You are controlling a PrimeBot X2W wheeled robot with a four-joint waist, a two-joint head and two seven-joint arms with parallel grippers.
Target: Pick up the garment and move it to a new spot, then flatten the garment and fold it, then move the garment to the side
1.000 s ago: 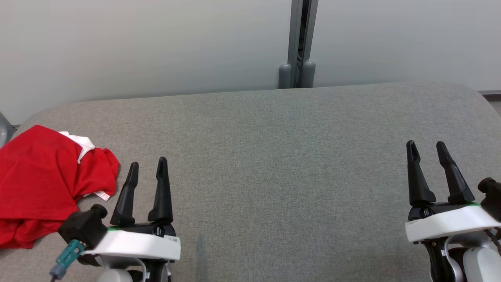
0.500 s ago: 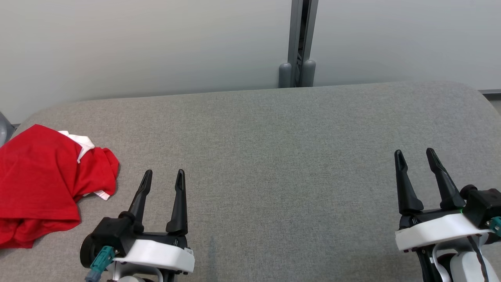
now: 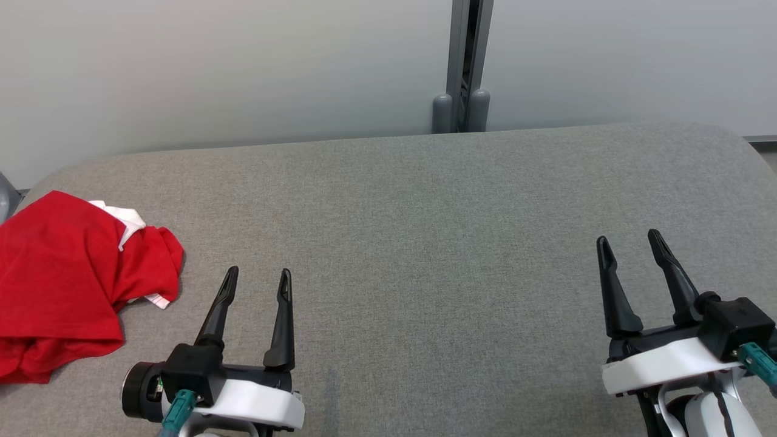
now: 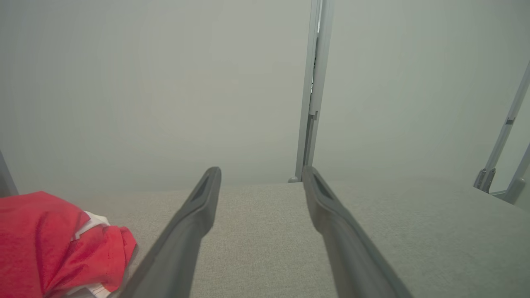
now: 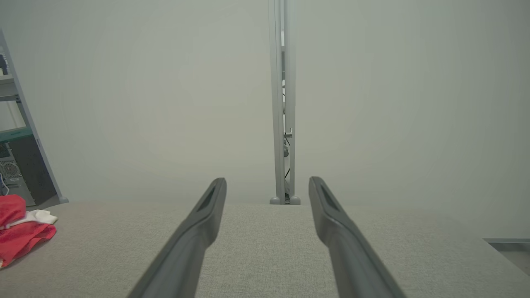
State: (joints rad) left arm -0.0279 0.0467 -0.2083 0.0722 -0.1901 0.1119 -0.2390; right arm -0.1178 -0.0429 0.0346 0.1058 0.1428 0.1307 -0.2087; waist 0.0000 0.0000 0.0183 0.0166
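The garment (image 3: 67, 279) is a red shirt with white trim, lying crumpled at the left edge of the grey fabric table (image 3: 425, 243). It also appears low left in the left wrist view as the garment (image 4: 54, 244) and far left in the right wrist view as the garment (image 5: 18, 231). My left gripper (image 3: 258, 279) hovers open just right of it, a short gap apart, with nothing between its fingers. At the table's right, my right gripper (image 3: 628, 243) is open and empty too. In each wrist view the two fingers stand wide apart over bare cloth: left gripper (image 4: 261, 174), right gripper (image 5: 267, 184).
A pale partition wall stands behind the table, with a grey post (image 3: 461, 67) at its middle. A shelf frame (image 5: 25, 124) with equipment stands beyond the table's left end. The table's far corners are rounded.
Both grippers have drawn back toward me. The left one also shifted right, away from the garment, and rolled at the wrist. The right one shifted left. The garment has not moved.
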